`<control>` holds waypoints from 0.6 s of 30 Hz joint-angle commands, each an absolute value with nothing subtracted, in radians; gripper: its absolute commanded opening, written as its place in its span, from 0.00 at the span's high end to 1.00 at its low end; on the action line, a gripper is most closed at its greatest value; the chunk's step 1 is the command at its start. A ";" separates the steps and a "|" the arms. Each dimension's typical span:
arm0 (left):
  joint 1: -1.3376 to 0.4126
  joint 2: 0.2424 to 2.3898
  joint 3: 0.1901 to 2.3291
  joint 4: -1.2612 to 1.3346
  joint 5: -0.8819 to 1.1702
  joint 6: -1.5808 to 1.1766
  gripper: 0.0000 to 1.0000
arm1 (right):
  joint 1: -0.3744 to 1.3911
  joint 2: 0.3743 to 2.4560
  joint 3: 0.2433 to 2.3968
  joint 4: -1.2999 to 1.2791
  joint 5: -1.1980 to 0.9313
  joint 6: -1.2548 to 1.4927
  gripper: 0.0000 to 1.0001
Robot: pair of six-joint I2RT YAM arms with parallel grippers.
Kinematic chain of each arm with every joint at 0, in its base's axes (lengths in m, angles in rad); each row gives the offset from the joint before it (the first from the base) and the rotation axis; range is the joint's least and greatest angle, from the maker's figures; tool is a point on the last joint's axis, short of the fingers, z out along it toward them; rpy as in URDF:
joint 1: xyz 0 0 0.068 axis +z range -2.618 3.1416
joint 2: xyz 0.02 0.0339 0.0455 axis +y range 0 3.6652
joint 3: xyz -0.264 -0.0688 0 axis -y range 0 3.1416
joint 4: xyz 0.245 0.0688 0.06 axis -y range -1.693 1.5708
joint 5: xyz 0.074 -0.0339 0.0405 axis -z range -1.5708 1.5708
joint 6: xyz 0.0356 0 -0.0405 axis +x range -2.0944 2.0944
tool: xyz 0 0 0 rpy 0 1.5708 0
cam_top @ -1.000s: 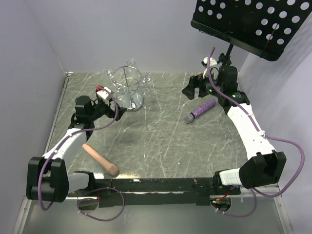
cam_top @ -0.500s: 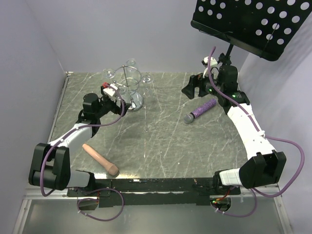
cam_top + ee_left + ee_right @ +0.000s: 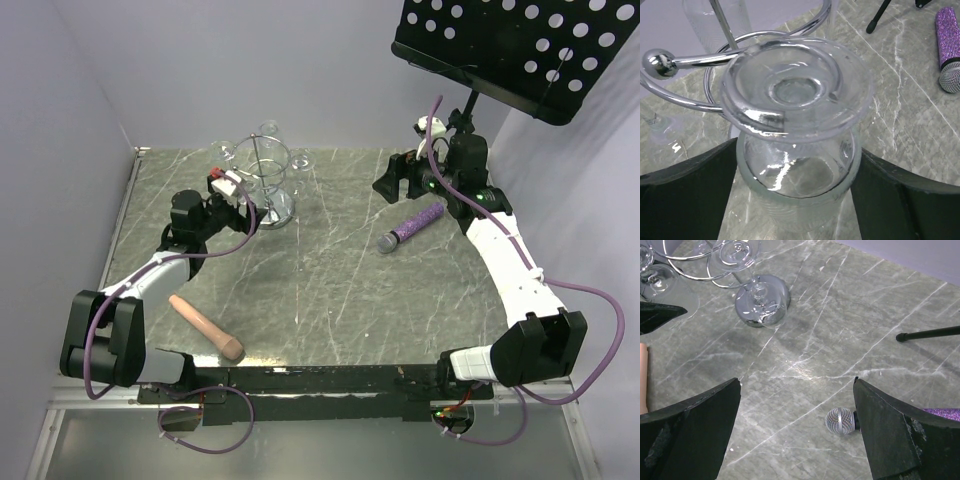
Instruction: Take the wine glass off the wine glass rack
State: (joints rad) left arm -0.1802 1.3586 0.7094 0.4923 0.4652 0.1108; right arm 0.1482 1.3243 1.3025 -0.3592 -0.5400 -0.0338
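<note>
Left end effector [image 3: 796,147] was wide open, its fingers either side of the wine glass [image 3: 795,90] bowl. The glass hung upside down on the wine glass rack [image 3: 275,208] near the table's [image 3: 330,300] far left corner. Right end effector [image 3: 797,385] was open, holding nothing.

Your wine glass [image 3: 795,130] is clear, glossy glass, smooth and full of bright highlights. The rack [image 3: 690,61] is polished chrome wire, mirror-shiny. You'll see the table [image 3: 330,290] has a grey-green, stone-look top with white veins and a soft sheen. The microphone [image 3: 840,421] has a silver mesh head and a purple, glittery handle. The music stand [image 3: 520,50] is matt black and perforated.
</note>
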 commanded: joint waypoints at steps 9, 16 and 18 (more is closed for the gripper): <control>-0.184 1.351 0.779 0.511 0.476 0.126 0.32 | 0.153 1.316 1.298 -0.316 -0.538 -0.026 0.00; -0.186 1.321 0.779 0.491 0.499 0.114 0.49 | 0.153 1.307 1.279 -0.313 -0.538 -0.028 0.00; -0.186 1.313 0.776 0.488 0.506 0.110 0.59 | 0.153 1.307 1.276 -0.313 -0.538 -0.028 0.00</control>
